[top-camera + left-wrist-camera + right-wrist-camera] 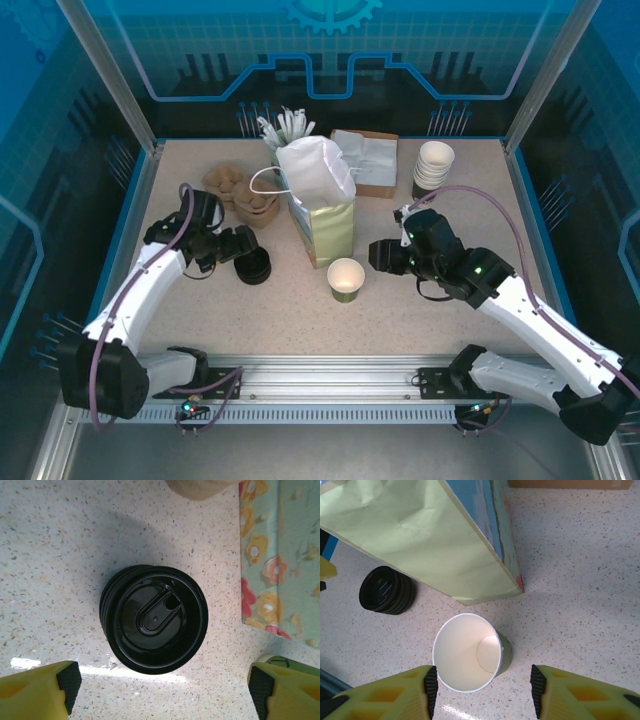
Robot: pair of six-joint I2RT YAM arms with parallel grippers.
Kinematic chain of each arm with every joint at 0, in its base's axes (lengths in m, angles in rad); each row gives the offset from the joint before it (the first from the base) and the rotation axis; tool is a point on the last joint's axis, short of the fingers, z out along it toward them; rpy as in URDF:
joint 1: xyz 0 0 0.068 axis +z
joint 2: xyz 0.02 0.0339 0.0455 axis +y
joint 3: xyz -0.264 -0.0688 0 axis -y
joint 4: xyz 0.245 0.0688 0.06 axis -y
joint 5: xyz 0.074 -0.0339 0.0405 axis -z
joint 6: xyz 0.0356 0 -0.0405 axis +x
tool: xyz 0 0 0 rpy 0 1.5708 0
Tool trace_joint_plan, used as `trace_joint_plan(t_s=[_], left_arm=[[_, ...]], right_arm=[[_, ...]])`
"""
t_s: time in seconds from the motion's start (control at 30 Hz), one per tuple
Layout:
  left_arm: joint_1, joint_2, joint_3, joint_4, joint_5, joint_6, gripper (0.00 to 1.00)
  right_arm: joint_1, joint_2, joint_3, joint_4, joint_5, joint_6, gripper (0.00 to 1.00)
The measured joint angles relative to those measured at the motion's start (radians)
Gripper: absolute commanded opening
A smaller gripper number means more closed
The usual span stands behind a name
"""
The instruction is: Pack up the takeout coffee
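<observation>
The takeout coffee cup (346, 280) (470, 652), a small paper cup with olive-green sides, stands upright in front of the white paper bag (320, 200) (420, 535) with no lid on it. My right gripper (385, 256) (482, 692) is open, its yellow fingers on either side of the cup's near rim and apart from it. A stack of loose black lids (253, 266) (154, 619) (387, 590) sits left of the bag. Just short of that stack my left gripper (232, 248) (164, 692) hovers open, holding nothing.
A stack of lidless white-rimmed cups (433, 165) stands back right, beside a cardboard box with white napkins (365, 160). Brown pulp carriers (240, 190) lie back left, with white utensils (285, 128) behind the bag. The bag's flowered side (280, 555) is right of the lids.
</observation>
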Motion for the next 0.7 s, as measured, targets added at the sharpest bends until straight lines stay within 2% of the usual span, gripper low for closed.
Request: trace_joint_plan(t_s=[0.23,0.7], left_arm=[[-0.037,0.082,0.0,0.003,-0.025,-0.005,0.82],[-0.043,0.186,-0.005,0.034,-0.089,-0.004,0.58]], right_arm=[[-0.036,0.002,0.0,-0.001,-0.075,-0.027,0.54],[-0.051,0.039,0.0,-0.001,-0.135,-0.045,0.54]])
